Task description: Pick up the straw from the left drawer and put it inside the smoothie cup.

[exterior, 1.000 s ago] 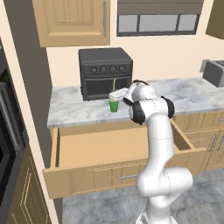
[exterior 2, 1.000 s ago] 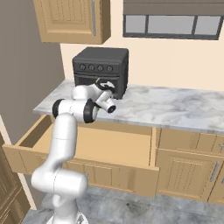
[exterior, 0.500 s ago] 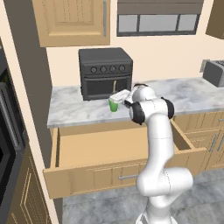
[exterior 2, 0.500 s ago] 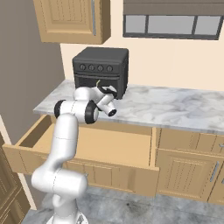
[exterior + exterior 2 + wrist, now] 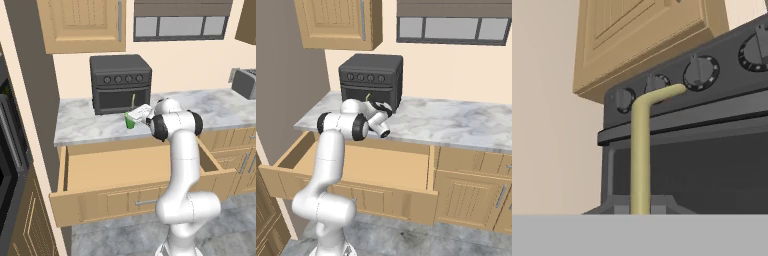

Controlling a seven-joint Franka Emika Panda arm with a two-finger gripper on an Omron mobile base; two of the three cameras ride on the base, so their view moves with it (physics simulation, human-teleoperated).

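The straw (image 5: 640, 155) is held upright in the gripper at the green cup (image 5: 130, 120) on the counter (image 5: 85, 127), just in front of the black oven (image 5: 121, 83), its top bent over. The gripper (image 5: 142, 114) is held beside the cup; its fingers are closed on the straw. The drawer (image 5: 120, 172) is pulled open below.

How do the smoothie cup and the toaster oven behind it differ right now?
The smoothie cup is small and bright green; the toaster oven is far bigger and black. The cup is open-topped with the straw held close by; the oven's door is closed, with a row of knobs above. Both stand upright on the marble counter.
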